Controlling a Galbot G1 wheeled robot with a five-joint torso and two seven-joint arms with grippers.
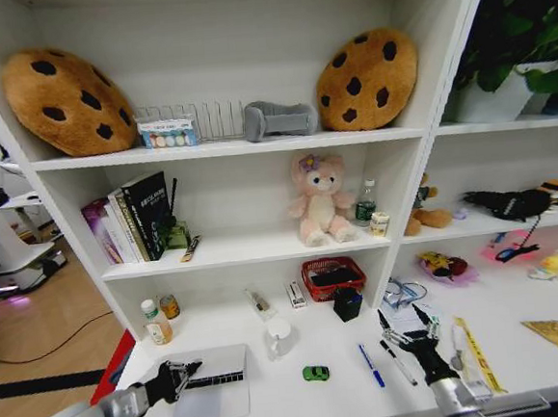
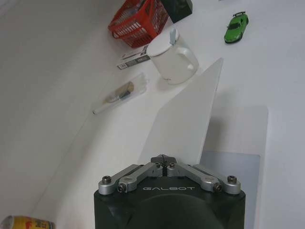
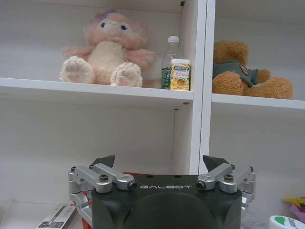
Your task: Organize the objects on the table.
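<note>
Fingers, left: the left gripper [image 1: 181, 378] is pressed together on the edge of the silver laptop [image 1: 216, 392], whose lid is part-raised — in the left wrist view the fingers [image 2: 163, 161] meet on the thin lid edge [image 2: 190, 114].
Laptop position: at the left end of the surface [image 1: 304, 405], its keyboard strip facing the left gripper; its long axis is judged to run left to right across the surface.
Mug: a white mug [image 1: 279, 337] is set just beyond the laptop's far right corner, upright, with something thin standing in it.
Toy car: a green toy car [image 1: 315, 373] lies to the right of the laptop, apart from it, its long axis roughly left to right; which end is the front cannot be told.
Pens: a blue pen [image 1: 371, 364] and a black pen [image 1: 398, 362] lie side by side, near each other but not touching, both long axes running from the far left toward the near right.
Fingers, right: the right gripper [image 1: 409, 329] is held spread — nothing is pinched; in the right wrist view the fingertips [image 3: 106, 161] are seen well apart, raised and facing the shelves.
Deciding relation: the black pen lies just to the left of the right gripper and below it, so the right arm is judged nearer to both pens and the car, while the left arm is occupied with the laptop lid.
Bottle: a clear white-capped bottle [image 1: 366, 202] stands on the shelf beside the pink plush, not on the surface.
</note>
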